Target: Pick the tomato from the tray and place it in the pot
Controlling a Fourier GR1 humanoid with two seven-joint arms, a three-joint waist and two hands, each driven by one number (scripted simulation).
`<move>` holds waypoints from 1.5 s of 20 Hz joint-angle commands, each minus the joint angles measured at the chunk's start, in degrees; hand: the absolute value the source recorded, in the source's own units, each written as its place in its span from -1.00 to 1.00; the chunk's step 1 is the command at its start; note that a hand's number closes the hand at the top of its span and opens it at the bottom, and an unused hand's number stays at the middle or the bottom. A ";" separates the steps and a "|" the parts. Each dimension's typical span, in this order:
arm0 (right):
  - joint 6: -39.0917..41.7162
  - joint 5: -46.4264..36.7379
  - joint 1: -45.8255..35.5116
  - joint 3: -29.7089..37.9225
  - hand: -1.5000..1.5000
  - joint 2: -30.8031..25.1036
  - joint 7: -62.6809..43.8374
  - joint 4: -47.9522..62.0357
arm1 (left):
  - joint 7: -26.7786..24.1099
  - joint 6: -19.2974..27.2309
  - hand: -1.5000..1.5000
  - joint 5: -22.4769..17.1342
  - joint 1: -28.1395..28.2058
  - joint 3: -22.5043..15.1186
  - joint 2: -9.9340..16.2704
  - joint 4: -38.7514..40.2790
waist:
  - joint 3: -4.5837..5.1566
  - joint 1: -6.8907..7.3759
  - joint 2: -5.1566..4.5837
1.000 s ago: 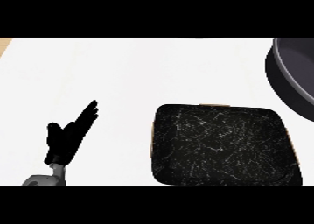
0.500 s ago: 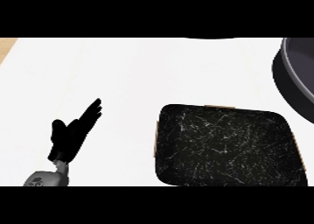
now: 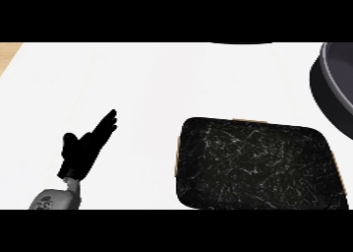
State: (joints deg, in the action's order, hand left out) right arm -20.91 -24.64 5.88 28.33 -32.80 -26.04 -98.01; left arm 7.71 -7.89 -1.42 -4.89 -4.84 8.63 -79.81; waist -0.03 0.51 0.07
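Left hand [image 3: 83,150], matte black, rests open beside marbled square tray [image 3: 260,167].

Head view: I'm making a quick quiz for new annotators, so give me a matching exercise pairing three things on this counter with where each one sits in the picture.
Things:
1. pot
2. tray
3. left robot hand

Places:
A. lower left, fingers straight, touching nothing
B. right edge, partly cut off by the picture
C. lower middle to right, dark marbled surface with nothing showing on it

Pairs: 1-B, 2-C, 3-A
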 commanded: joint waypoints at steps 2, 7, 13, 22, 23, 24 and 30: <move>7.02 -2.62 -11.47 -2.34 1.00 -8.07 -7.66 8.36 | 1.53 -0.76 0.00 -0.13 0.73 -0.60 -0.70 -0.05 | 0.05 0.41 -0.22; 13.14 -3.44 -24.02 -6.38 1.00 -13.62 -9.18 23.08 | -0.52 -0.61 0.00 1.65 0.79 -0.79 -0.17 1.25 | 0.02 1.29 -0.47; 13.61 -7.28 -34.18 -10.82 1.00 -13.67 -1.87 40.86 | -0.35 1.29 0.00 2.45 -1.78 -0.92 -3.09 4.52 | -0.01 0.97 -0.56; 23.94 -21.58 -46.54 -22.40 1.00 -17.42 -9.80 59.78 | 0.49 -2.22 0.00 1.03 0.07 -1.59 -1.11 -0.43 | -0.04 3.83 -1.08; 25.17 -20.23 -47.89 -21.82 1.00 -15.51 -9.12 62.94 | 0.83 -0.31 0.00 2.15 -2.83 -1.85 -2.92 2.39 | -0.07 3.62 -1.42; 24.06 -19.78 -48.21 -21.47 1.00 -12.32 -10.35 64.69 | 1.07 -2.45 0.00 0.50 -0.04 -1.08 -0.97 -0.29 | -0.10 3.74 -1.13; 33.66 -16.77 -54.91 -17.77 -1.00 -12.12 -16.31 76.30 | 0.20 -0.52 0.00 1.97 -1.18 -1.31 -2.42 1.51 | -0.10 3.10 -1.23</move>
State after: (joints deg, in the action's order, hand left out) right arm 8.69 -41.97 -44.92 9.50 -45.61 -40.17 -28.77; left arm 8.49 -9.27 -0.07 -7.37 -5.96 6.95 -79.48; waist -0.22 4.05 -1.13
